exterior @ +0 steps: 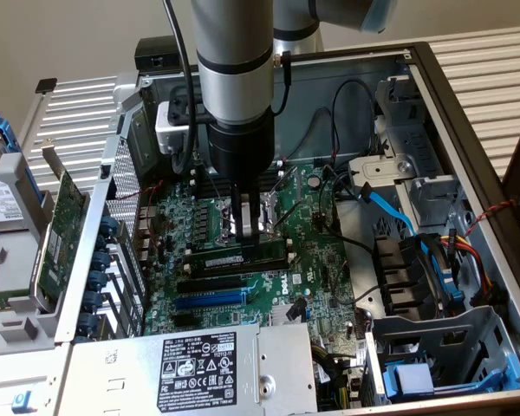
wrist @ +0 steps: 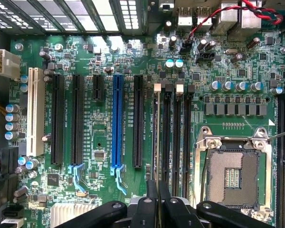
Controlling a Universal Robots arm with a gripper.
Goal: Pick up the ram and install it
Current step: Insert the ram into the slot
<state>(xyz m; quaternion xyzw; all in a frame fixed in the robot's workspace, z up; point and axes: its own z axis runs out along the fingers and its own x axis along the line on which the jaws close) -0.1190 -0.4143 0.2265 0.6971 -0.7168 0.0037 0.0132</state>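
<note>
The ram is a narrow green stick with a white label strip. It stands on edge in a black memory slot of the motherboard inside the open computer case. In the wrist view the ram shows edge-on in the first of several memory slots. My gripper hangs straight down just above the stick, a little toward the exterior view's right of its middle. Its two black fingertips are apart, on either side of the stick, so my gripper is not fully shut. Whether the tips touch the stick's top edge I cannot tell.
The CPU socket lies beside the memory slots, with a blue slot and black expansion slots on the other side. A green expansion card stands outside the case at the exterior view's left. Cables and the power supply crowd the case.
</note>
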